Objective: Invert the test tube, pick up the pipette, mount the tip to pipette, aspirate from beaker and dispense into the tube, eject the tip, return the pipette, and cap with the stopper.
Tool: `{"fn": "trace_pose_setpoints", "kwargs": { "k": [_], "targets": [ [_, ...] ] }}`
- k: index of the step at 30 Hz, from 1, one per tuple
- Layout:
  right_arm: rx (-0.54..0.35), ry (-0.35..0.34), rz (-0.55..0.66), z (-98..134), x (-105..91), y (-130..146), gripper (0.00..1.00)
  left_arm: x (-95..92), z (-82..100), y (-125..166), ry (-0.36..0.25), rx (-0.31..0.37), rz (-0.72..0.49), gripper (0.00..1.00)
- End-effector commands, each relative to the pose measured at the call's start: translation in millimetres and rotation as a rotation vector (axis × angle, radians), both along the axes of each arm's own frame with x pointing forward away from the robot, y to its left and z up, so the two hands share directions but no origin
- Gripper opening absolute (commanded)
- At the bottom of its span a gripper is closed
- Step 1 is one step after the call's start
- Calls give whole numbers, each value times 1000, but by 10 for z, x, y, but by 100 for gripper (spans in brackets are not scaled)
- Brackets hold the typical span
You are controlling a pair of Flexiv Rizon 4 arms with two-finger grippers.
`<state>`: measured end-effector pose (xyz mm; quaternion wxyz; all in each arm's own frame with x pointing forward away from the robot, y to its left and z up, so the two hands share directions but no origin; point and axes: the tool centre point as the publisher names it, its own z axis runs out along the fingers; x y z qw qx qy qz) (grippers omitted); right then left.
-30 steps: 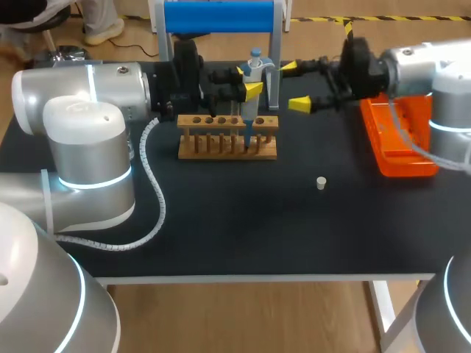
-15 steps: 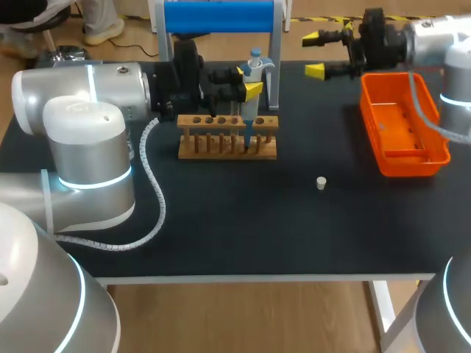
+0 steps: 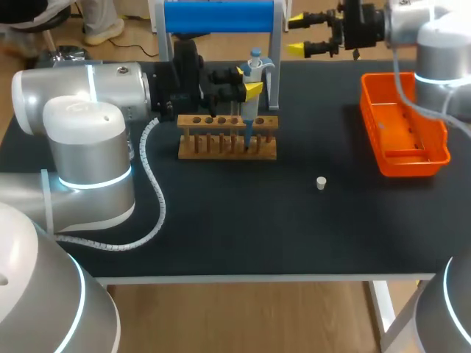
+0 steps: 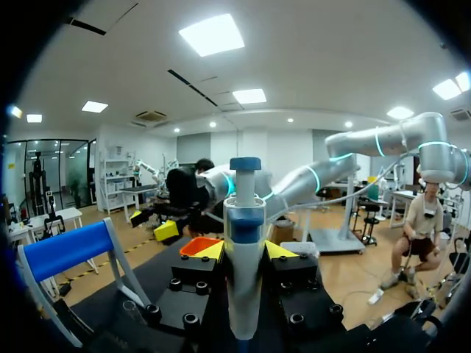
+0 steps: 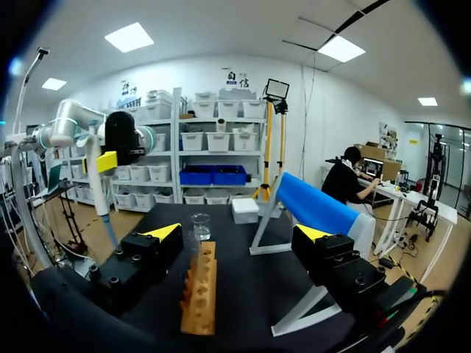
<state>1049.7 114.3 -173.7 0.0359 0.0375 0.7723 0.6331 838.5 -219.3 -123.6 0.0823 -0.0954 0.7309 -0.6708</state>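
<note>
Guessing you're mid-dispense: left gripper (image 3: 247,81) clamps the pipette (image 3: 255,65) over the rack (image 3: 228,137), right gripper (image 3: 296,35) hangs open, stopper (image 3: 321,182) unused.

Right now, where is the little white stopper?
In the head view the stopper lies on the black table, right of the wooden rack and left of the orange tray's near corner.

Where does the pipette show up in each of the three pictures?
Head view: the pipette stands upright in the left hand, over the wooden rack.
Left wrist view: the pipette fills the middle, gripped between this hand's fingers.
Right wrist view: the pipette hangs from the left hand, far beyond the wooden rack.
Shared landmark: the blue-topped stand, in all three.
</note>
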Motion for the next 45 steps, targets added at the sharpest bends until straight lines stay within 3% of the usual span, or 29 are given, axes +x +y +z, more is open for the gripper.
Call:
{"fn": "trace_pose_setpoints", "kwargs": {
  "k": [1, 9, 40, 45],
  "targets": [
    [-16, 0, -11, -6, 140, 101, 100, -2, -10, -11, -2, -4, 4, 0],
    [-38, -18, -39, -17, 287, 210, 100, -2, -10, -11, -2, -4, 4, 0],
    [-37, -20, -40, 26, 271, 230, 100, -2, -10, -11, -2, -4, 4, 0],
    [-37, -20, -40, 26, 271, 230, 100, 83, -20, 366, 16, -5, 87, 0]
  ]
}}
